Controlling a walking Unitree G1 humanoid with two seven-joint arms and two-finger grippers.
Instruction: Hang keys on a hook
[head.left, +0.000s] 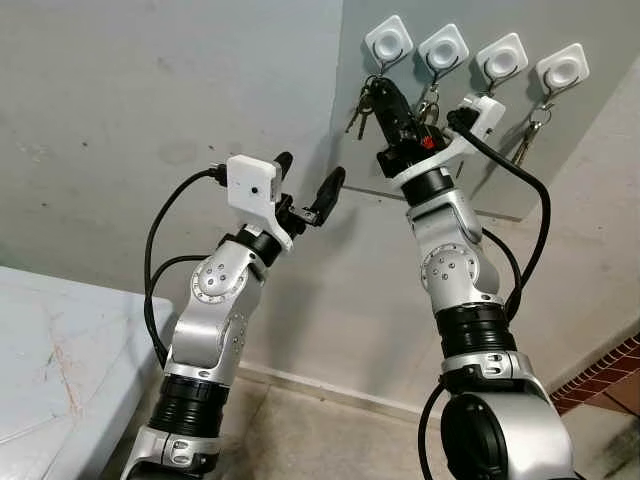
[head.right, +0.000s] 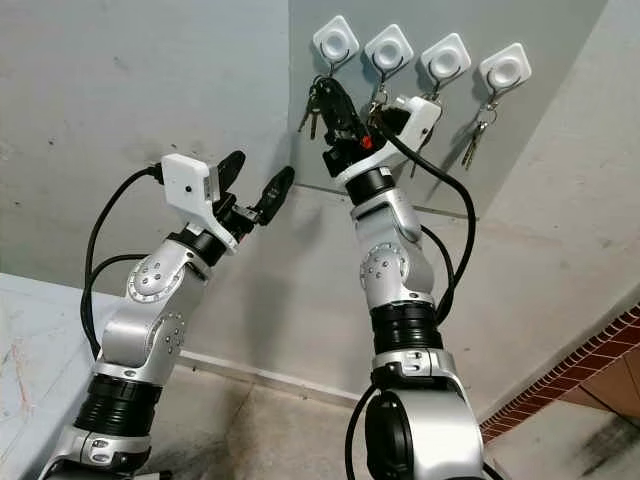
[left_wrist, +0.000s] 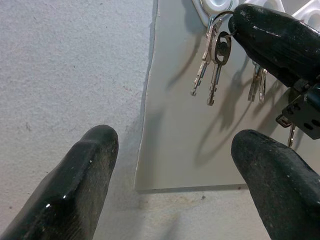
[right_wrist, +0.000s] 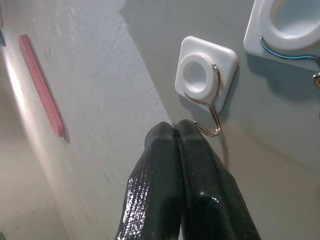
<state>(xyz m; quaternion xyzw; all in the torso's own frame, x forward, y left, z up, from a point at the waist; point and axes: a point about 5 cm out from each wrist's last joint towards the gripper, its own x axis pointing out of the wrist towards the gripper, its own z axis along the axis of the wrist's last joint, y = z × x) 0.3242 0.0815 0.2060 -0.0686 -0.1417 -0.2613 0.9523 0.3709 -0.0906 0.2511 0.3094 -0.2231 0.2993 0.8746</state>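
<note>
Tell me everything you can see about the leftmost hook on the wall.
The leftmost hook is a square white pad, plastic by its look, with a raised round ring at its centre and a thin silver wire curving down into an upturned hook. It sits on a grey panel on the wall. Keys hang below it, and the right tool, fingers shut, is at its tip.

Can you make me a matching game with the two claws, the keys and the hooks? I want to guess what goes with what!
Things:
1. left claw
2. right claw
3. keys
4. hooks

States:
A. white squares in a row on the wall
B. pinched shut, tips at the end hook
C. open, holding nothing
D. silver, dangling by the end hook

Pairs: 1-C, 2-B, 3-D, 4-A
</note>
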